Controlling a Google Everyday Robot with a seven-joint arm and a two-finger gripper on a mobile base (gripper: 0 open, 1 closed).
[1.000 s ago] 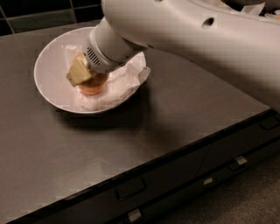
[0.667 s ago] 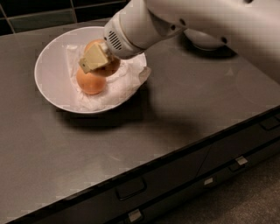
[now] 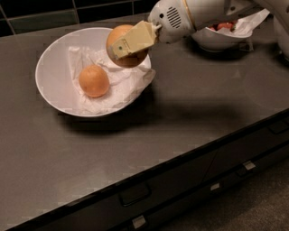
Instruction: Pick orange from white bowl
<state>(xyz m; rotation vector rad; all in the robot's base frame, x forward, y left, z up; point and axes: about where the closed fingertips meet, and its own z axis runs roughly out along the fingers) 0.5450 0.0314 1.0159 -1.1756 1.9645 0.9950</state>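
1 high, seemingly close view; claw (image 3: 121,45) top-centre.

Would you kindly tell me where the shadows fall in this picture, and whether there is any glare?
Camera view: the arm throws a broad soft shadow on the counter right of the white bowl; the bowl darkens the counter under its near rim; the orange, held in the claw above the bowl's far right rim, is dark underneath; no strong glare.
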